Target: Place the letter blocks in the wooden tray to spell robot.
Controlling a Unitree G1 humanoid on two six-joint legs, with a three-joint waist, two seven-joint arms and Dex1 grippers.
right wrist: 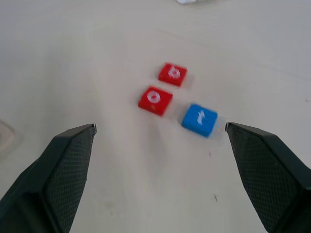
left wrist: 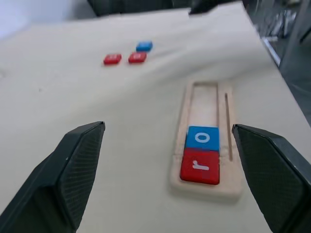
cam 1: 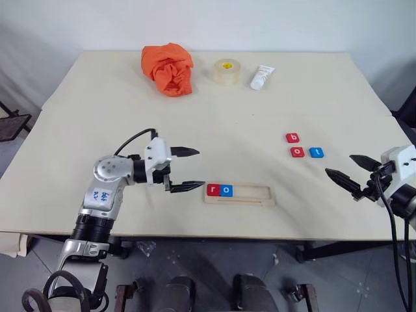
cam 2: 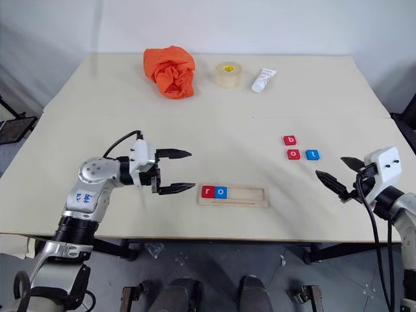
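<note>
Nearest us, left gripper (cam 1: 187,169) and right gripper (cam 1: 346,171), both released; wooden tray (cam 1: 250,194) holds red r (cam 1: 213,190), blue o (cam 1: 226,190).

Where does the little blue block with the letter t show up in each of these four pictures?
Left eye view: blue t block lies loose on the table, right of the red o block.
Right eye view: same place, beyond the wooden tray.
Left wrist view: far off, small.
Right wrist view: between the open fingers.
Shared landmark: the red b block, in the loose cluster with it.
</note>
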